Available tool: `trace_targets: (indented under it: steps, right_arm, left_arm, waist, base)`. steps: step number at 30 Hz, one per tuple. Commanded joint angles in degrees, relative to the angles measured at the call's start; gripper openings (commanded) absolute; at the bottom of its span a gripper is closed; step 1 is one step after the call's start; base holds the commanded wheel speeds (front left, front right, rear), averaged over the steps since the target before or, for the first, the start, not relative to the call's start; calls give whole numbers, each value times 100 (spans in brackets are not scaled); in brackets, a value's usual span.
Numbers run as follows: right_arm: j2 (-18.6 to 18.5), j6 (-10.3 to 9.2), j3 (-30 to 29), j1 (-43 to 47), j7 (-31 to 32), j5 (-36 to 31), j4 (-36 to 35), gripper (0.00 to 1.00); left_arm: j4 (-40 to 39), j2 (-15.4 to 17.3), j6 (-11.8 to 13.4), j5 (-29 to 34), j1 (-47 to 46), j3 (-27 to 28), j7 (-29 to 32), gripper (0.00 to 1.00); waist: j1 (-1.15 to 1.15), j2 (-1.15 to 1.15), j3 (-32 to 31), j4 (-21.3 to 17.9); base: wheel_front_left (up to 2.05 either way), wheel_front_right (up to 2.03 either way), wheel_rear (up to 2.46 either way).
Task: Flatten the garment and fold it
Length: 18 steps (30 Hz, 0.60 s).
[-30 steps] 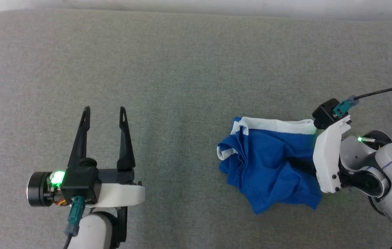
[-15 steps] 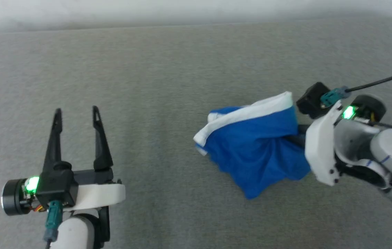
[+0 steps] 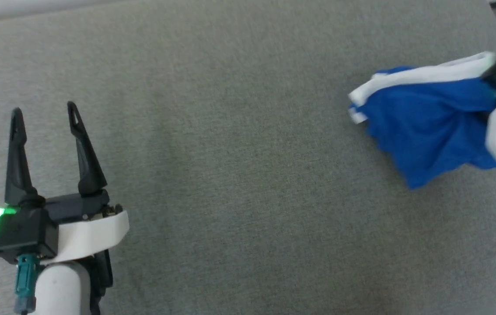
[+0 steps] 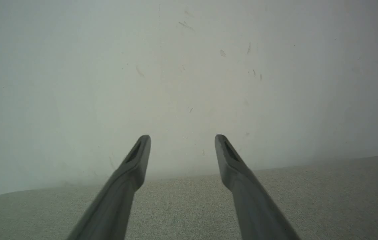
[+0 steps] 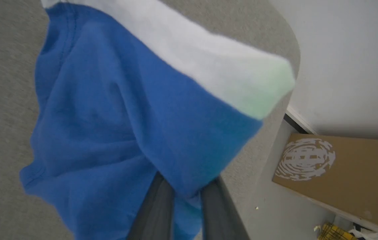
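blue shorts [image 3: 427,127], pinched by the right gripper [image 5: 186,196] at three o'clock, likely need the wide-open left gripper [image 3: 44,110] on their white hem [image 3: 423,74].

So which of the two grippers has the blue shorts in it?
The right gripper: it is shut on a bunch of the blue garment. The left gripper stands open with nothing in it, far off to the side.
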Motion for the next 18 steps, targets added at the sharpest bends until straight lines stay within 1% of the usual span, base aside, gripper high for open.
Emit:
trace_targets:
  steps: [1,5,10,14,18]
  right_arm:
    - [-67,-13,-70,-105,-39,-63,194,0]
    - [-158,-13,-346,-208,-80,-110,893,0]
    - [-105,-13,-751,-386,-188,-189,1761,0]
    - [94,-13,-997,-509,-307,-321,2353,0]
    - [393,-13,-1153,-511,-338,-308,2861,0]
  left_arm:
    - [-70,50,12,41,-122,-9,-27,100]
    - [-208,129,12,87,-292,-81,-27,100]
    - [-339,213,27,144,-511,-227,-27,100]
    - [-404,254,76,159,-662,-337,-27,100]
    - [-386,288,127,135,-738,-419,-27,100]
  waist:
    - [-1,0,589,-340]
    - [-1,0,868,-275]
    - [-1,0,1180,-140]
    - [-1,0,1353,-57]
    - [-1,0,1335,15]
  base:
    - [0,0,0]
    - [0,0,0]
    - [0,0,0]
    - [0,0,0]
    - [0,0,0]
